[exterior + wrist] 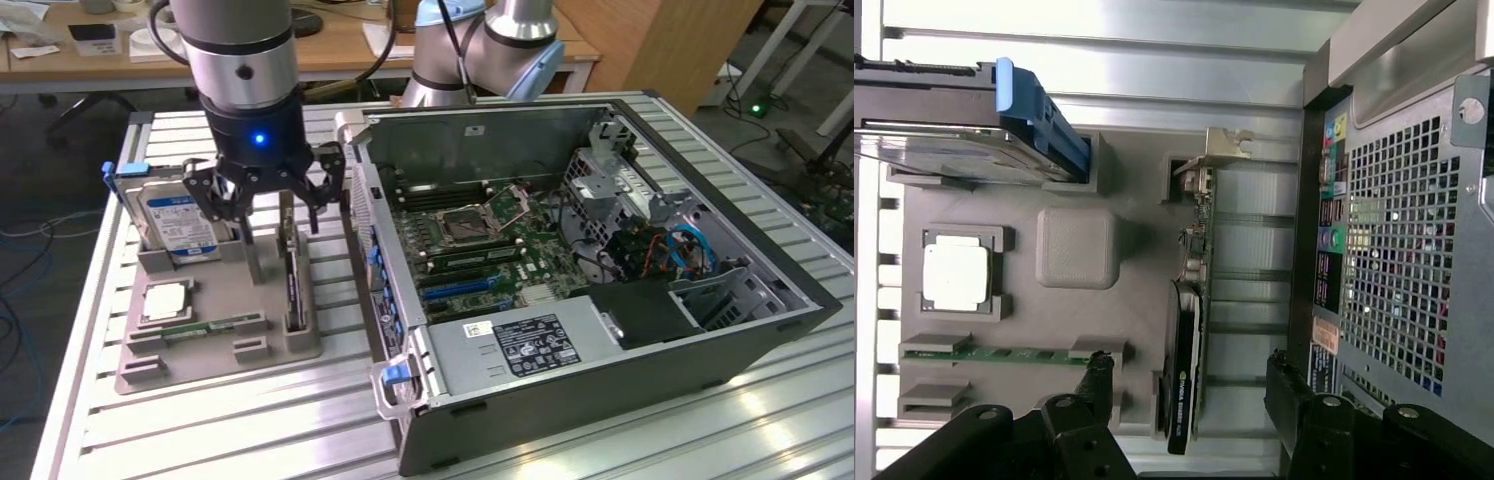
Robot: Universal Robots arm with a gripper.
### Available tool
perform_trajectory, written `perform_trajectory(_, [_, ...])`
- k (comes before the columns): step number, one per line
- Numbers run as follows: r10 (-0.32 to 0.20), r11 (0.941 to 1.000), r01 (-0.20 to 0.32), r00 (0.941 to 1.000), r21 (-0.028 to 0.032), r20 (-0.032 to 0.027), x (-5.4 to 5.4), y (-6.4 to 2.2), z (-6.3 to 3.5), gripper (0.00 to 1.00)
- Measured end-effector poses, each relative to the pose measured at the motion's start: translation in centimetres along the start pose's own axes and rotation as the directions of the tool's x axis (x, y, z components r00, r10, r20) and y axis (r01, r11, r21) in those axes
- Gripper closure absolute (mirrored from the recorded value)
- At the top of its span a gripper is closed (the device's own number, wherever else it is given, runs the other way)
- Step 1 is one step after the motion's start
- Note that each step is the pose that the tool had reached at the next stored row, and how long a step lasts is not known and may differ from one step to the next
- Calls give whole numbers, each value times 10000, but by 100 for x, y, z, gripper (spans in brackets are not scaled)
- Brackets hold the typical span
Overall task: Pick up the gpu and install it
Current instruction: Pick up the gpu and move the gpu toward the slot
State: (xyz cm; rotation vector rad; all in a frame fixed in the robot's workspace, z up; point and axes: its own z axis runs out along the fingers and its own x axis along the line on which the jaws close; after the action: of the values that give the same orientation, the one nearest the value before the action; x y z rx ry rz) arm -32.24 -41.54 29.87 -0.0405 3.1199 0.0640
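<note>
While the gripper (274, 218) hangs directly over the grey tray (267, 350) on the counter (200, 430), its fingers (1094, 375) are spread wide and hold nothing, one on each side of the gpu (1189, 330). The gpu stands on edge in a slot along the tray's side that faces the computer case (747, 330), with its silvery bracket (1224, 145) at the tray's end where the hard drive (180, 225) is propped. By my reading this is the pick-up step, at the point of lining up, with no contact yet. A sound grasp seems to call for the fingers to come down evenly astride the card and press its flat faces, clear of the bracket and the tray's slot walls. White lettering runs along the gpu's top edge, possibly starting "NVIDIA", but I cannot read it surely. The hard drive's blue-and-white label and the black label (541, 342) inside the case carry print too small to read.
</note>
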Motion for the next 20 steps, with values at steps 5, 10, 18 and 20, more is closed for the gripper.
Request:
perform_trajectory(5, [0, 10000, 0, 10000, -1, 0, -2, -2, 35, 28])
perform_trajectory(10, [0, 10000, 0, 10000, -1, 1, -5, -3, 70, 28])
perform_trajectory(18, [0, 10000, 0, 10000, 0, 0, -7, -6, 130, 28])
perform_trajectory(20, [0, 10000, 0, 10000, -1, 1, -7, -6, 146, 28])
